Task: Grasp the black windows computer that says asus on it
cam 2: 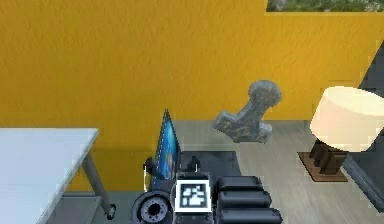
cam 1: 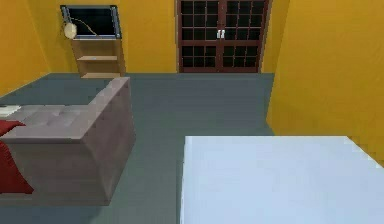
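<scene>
An open black laptop (cam 2: 168,147) with a blue screen stands edge-on near the bottom middle of the arm side view, in front of the orange wall. My gripper (cam 2: 157,182) shows just below it, with its dark body left of one white marked square (cam 2: 191,195). The dark arm bar (cam 2: 246,200) rises from the bottom edge to the right of that. The laptop sits right at the gripper's far end, so I cannot tell whether the gripper holds anything.
A white table (cam 2: 40,165) fills the arm side view's lower left and shows again as the white table (cam 1: 280,180) ahead. A grey statue (cam 2: 250,112) and a cream-shaded lamp (cam 2: 345,118) stand to the right. Ahead are a grey sofa (cam 1: 85,135), a wooden shelf (cam 1: 98,55) and dark double doors (cam 1: 222,35).
</scene>
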Controlling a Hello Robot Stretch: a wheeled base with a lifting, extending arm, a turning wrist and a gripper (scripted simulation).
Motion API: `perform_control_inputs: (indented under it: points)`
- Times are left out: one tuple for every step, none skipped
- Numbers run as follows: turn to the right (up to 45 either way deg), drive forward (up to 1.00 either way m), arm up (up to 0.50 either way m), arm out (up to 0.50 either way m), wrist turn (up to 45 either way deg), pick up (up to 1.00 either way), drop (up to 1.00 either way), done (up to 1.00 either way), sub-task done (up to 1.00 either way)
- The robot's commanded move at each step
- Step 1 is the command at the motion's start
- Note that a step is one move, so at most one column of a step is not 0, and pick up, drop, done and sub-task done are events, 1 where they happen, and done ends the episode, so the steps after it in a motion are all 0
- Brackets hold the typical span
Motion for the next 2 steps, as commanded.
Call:
perform_control_inputs:
  points:
    - [0.0,0.0,-0.3,0.0,0.0,0.0,0.0,0.0,0.0]
    - [0.0,0.0,0.0,0.0,0.0,1.0,0.0,0.0,0.0]
